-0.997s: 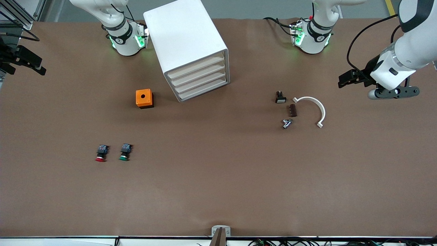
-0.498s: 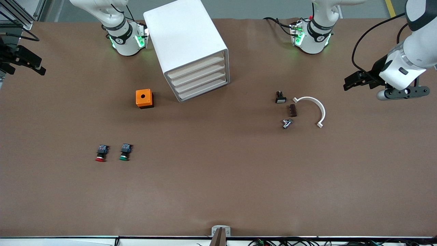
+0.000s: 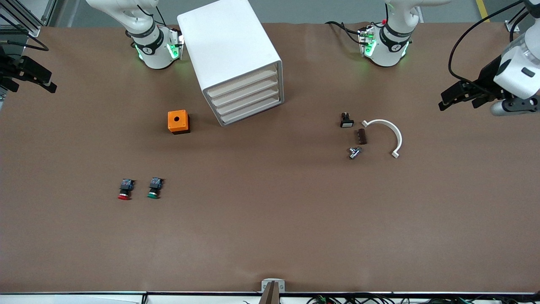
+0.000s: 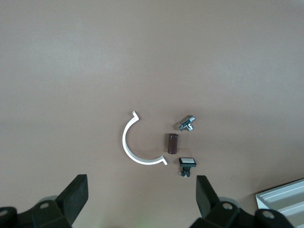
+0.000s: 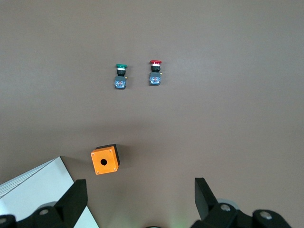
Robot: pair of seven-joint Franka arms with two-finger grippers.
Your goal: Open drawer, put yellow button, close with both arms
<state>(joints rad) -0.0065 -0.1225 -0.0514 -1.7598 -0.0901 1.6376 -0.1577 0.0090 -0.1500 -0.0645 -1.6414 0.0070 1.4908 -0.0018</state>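
The white drawer cabinet [image 3: 230,50] stands toward the right arm's end of the table, with all of its drawers [image 3: 247,99] shut. The yellow button sits beside the cabinet. My left gripper [image 3: 462,100] hangs open and holds nothing, over the left arm's end of the table; in the left wrist view this left gripper [image 4: 141,186] is wide apart above the table with the small parts. My right gripper [image 3: 31,84] waits open at the right arm's end; in the right wrist view this right gripper [image 5: 140,187] is high over the table beside the yellow button.
The yellow button sits beside the cabinet. A red-capped button [image 3: 125,189] and a green-capped button [image 3: 155,188] lie nearer the front camera. A white arc [image 3: 386,134], a brown block [image 3: 362,136], a metal fitting [image 3: 354,152] and a white-capped button [image 3: 346,120] lie toward the left arm's end.
The left arm has swung outward toward its end of the table, away from the small parts, gripper still open. The right arm and all objects have not moved.
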